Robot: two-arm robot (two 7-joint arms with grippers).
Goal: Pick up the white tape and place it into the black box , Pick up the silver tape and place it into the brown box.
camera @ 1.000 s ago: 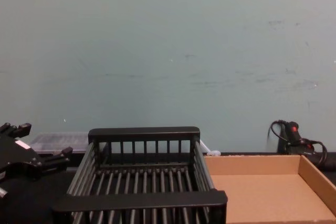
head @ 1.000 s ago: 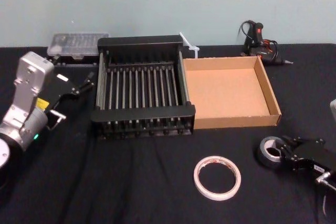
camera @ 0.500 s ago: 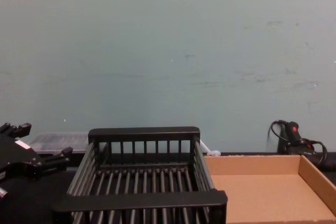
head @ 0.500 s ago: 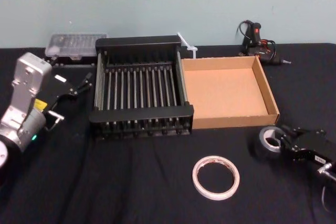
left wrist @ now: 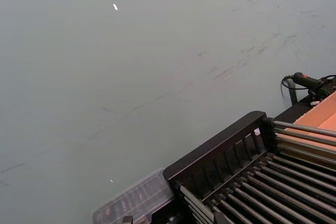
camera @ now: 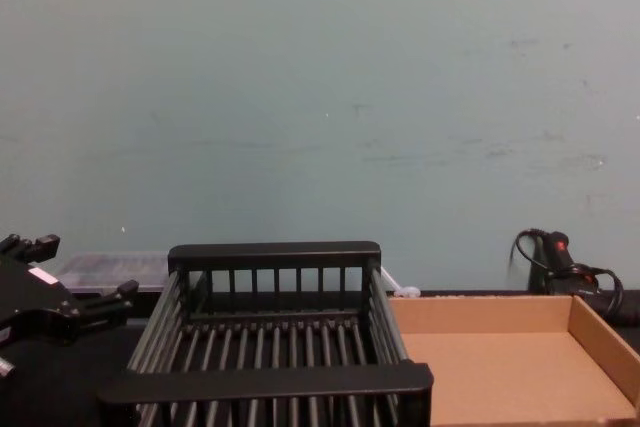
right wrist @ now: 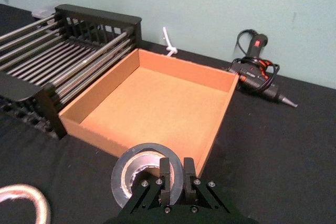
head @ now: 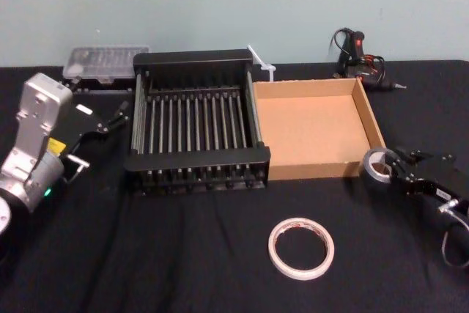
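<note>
The silver tape (head: 376,164) is a dark grey roll held off the cloth at the brown box's front right corner. My right gripper (head: 393,170) is shut on its wall; in the right wrist view the fingers (right wrist: 165,173) pinch the near side of the silver tape (right wrist: 137,167). The white tape (head: 301,247) lies flat on the black cloth in front of the boxes. The black box (head: 196,160) stands left of the brown box (head: 315,168), touching it. My left gripper (head: 117,116) is parked left of the black box, open with nothing in it.
A clear plastic case (head: 102,62) sits behind the black box on the left. A glue gun with cable (head: 359,56) lies behind the brown box at the back right. A white zip tie (head: 262,62) pokes up between the boxes.
My right gripper has lifted the silver tape off the cloth and carried it away from me, up to the brown box's front right corner. The left arm has hardly moved.
</note>
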